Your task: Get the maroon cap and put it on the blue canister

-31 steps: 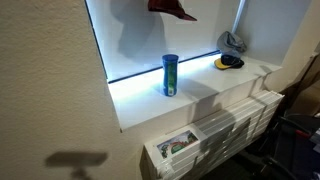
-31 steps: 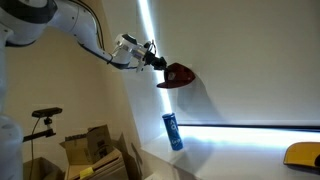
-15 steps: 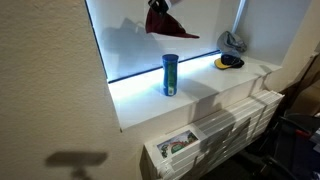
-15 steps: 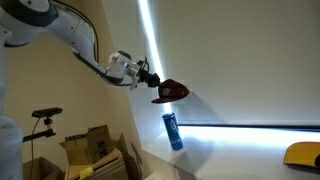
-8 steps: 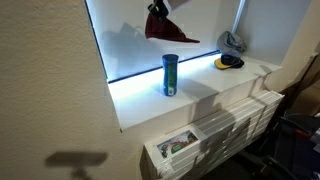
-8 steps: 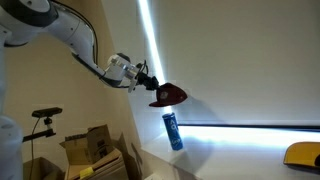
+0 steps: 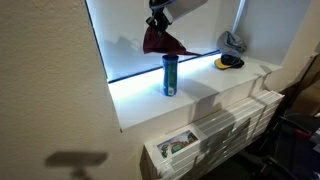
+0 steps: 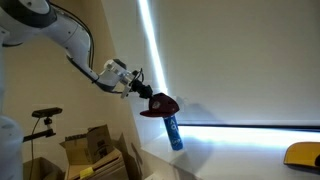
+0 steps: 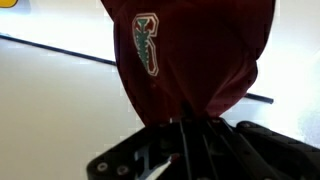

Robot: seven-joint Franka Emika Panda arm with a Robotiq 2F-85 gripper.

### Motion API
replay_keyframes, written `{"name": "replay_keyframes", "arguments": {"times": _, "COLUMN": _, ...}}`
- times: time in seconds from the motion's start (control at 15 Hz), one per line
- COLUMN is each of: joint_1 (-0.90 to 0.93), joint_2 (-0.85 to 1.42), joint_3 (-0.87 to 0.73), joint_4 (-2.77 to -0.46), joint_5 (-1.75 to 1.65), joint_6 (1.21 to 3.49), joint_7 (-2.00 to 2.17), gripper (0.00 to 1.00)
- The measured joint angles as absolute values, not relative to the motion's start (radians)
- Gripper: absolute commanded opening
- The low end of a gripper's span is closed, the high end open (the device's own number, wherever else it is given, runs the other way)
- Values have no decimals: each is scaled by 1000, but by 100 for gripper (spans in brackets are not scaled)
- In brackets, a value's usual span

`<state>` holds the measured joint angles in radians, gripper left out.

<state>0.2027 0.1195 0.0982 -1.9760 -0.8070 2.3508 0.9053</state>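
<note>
The white sill (image 7: 140,100) in front of me carries the blue canister (image 7: 170,75), upright near the middle. At its 2 o'clock in an exterior view, well apart at the far end of the sill, lie a grey cap (image 7: 233,42) and, just beside it, a dark cap with a yellow brim (image 7: 229,62); only that yellow brim shows at the right edge in an exterior view (image 8: 303,154). A white radiator (image 7: 235,120) sits under the sill, and cardboard boxes (image 8: 95,145) stand on the floor at 7 o'clock of my arm. Nothing lies between the canister and what I carry.

My gripper (image 7: 159,19) comes in from 12 o'clock there, and from 10 o'clock in an exterior view (image 8: 141,92). My fingers (image 9: 186,135) are drawn narrow, pinched on the fabric of the maroon cap (image 7: 160,40), which hangs from them. In the wrist view the cap (image 9: 190,60) fills the middle, its stitched crest (image 9: 147,42) facing the camera at 11 o'clock of my fingertips.

The cap (image 8: 158,104) hangs just above the canister (image 8: 173,133), slightly toward its 11 o'clock, its lower edge close to the canister's top. I cannot tell whether they touch.
</note>
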Motion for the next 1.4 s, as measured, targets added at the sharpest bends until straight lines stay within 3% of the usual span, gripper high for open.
{"name": "replay_keyframes", "arguments": {"times": 0.87, "joint_1": 197, "joint_2": 77, "joint_3": 93, "joint_4": -2068, "joint_5": -996, "joint_6": 2362, "joint_7": 1110, "gripper": 2}}
{"name": "replay_keyframes", "arguments": {"times": 0.93, "joint_1": 195, "joint_2": 76, "joint_3": 93, "joint_4": -2072, "joint_5": -996, "joint_6": 2362, "joint_7": 1113, "gripper": 31}}
{"name": "replay_keyframes", "arguments": {"times": 1.0, "joint_1": 193, "joint_2": 76, "joint_3": 93, "joint_4": -2075, "joint_5": -996, "joint_6": 2362, "joint_7": 1115, "gripper": 24}}
{"name": "replay_keyframes", "arguments": {"times": 1.07, "joint_1": 191, "joint_2": 75, "joint_3": 93, "joint_4": -2078, "joint_5": -996, "joint_6": 2361, "joint_7": 1119, "gripper": 38}}
{"name": "replay_keyframes", "arguments": {"times": 1.4, "joint_1": 182, "joint_2": 69, "joint_3": 91, "joint_4": -2080, "joint_5": -995, "joint_6": 2360, "joint_7": 1133, "gripper": 75}}
